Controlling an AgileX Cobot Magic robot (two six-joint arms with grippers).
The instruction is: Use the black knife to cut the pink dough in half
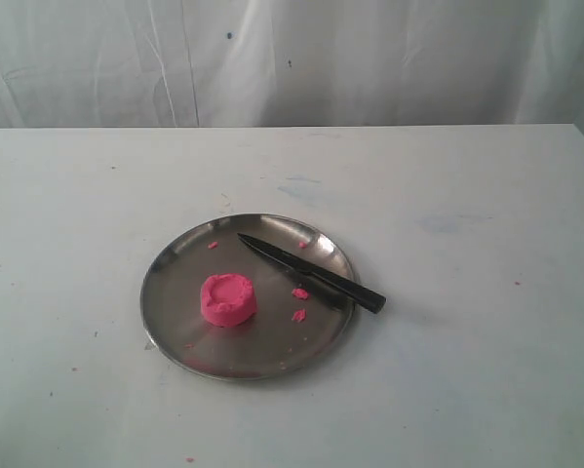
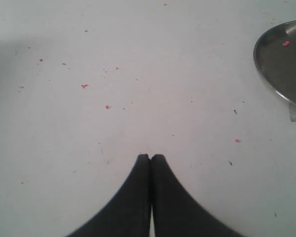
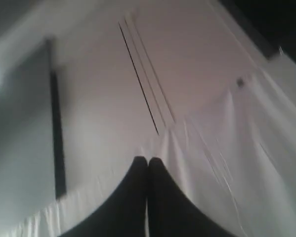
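The pink dough (image 1: 228, 299) is one thick puck with a dented top, sitting on the left half of a round steel plate (image 1: 175, 263). The black knife (image 1: 311, 274) lies across the plate's right side, its tip pointing to the back left and its handle overhanging the right rim. Neither arm shows in the exterior view. My left gripper (image 2: 150, 157) is shut with nothing in it, above bare table, with the plate's rim (image 2: 266, 74) off to one side. My right gripper (image 3: 148, 160) is shut and empty, facing the white backdrop.
Small pink crumbs (image 1: 299, 292) lie on the plate between dough and knife, and more crumbs (image 2: 84, 86) dot the white table. A white cloth backdrop (image 1: 292, 58) hangs behind the table's far edge.
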